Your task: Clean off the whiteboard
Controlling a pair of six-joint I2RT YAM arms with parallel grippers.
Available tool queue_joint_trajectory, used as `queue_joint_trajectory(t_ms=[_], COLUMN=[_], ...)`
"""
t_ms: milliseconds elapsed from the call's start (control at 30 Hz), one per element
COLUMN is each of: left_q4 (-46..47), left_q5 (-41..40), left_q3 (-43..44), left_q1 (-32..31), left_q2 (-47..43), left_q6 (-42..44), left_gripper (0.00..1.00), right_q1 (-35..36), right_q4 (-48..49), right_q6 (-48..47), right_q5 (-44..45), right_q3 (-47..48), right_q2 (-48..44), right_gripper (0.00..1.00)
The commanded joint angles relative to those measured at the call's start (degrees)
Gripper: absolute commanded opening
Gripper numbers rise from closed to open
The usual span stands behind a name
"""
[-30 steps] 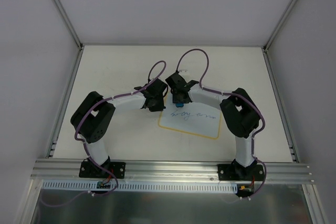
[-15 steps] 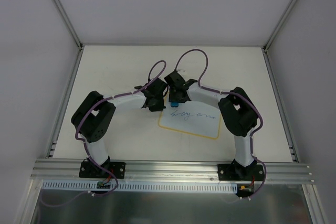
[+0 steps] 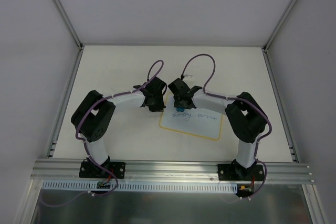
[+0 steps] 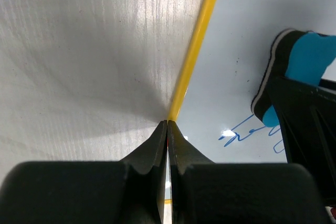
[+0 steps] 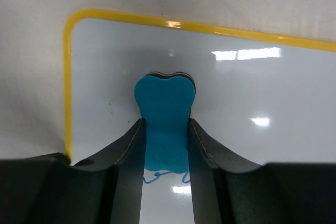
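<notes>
I judge this barely started: blue handwriting [image 3: 195,115] runs across the whiteboard [image 3: 191,127], which lies flat mid-worktop [image 3: 115,72] between my two arms. The patch by its far-left corner looks clean. My right arm [image 3: 212,98] reaches in over that corner, jaws narrowed on the blue eraser [image 5: 165,100], its pad down on the board. My left arm [image 3: 123,99] angles in opposite, jaws fully closed, tips on the yellow border [image 4: 194,56], seemingly pinning it.

The right gripper [image 5: 165,123] with the eraser [image 5: 165,97] slid slightly further onto the whiteboard [image 5: 273,93]. Its elbow [image 3: 251,120] swung away from the whiteboard.
</notes>
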Motion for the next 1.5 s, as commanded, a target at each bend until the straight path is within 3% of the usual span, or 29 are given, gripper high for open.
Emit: queue_joint_trajectory(t_ms=[0,400,667,800,967,1100,1267,1467], left_q4=[-8.84,-8.84,-8.84,-8.84,-8.84,-8.84,-8.84,-8.92], left_q5=[0.3,0.83,0.75,0.74,1.1,1.1,1.27,1.54], left_q3=[-3.82,-3.29,-3.2,-3.46,-3.29,-3.03,-3.11,-3.03], left_q1=[0.29,0.47,0.64,1.08,1.79,1.88,2.93,4.25], left_q2=[5.0,4.56,3.86,3.41,3.15,3.06,2.97,2.8], left_q6=[0.1,1.33,1.68,1.68,1.59,1.5,1.42,1.68], left_gripper=[0.0,0.0,0.0,0.0,0.0,0.0,0.0,0.0], right_q1=[0.25,-6.78,-7.58,-3.2,5.24,8.15,7.72,3.68], right_q4=[-12.92,-11.25,-10.12,-5.71,-5.44,-5.62,-10.26,-19.24], right_q6=[0.6,2.53,10.45,6.33,3.33,3.24,5.61,13.16], right_q5=[6.85,5.89,3.08,-0.26,-2.98,-4.75,-0.2,7.81], right_q3=[-5.41,-20.25,-26.78,-23.54,-10.73,-5.44,-5.77,-13.05], right_q2=[-0.25,-12.1,-21.0,-15.21,-5.98,-1.93,-2.97,-9.91], right_gripper=[0.06,0.05,0.05,0.04,0.03,0.03,0.03,0.01])
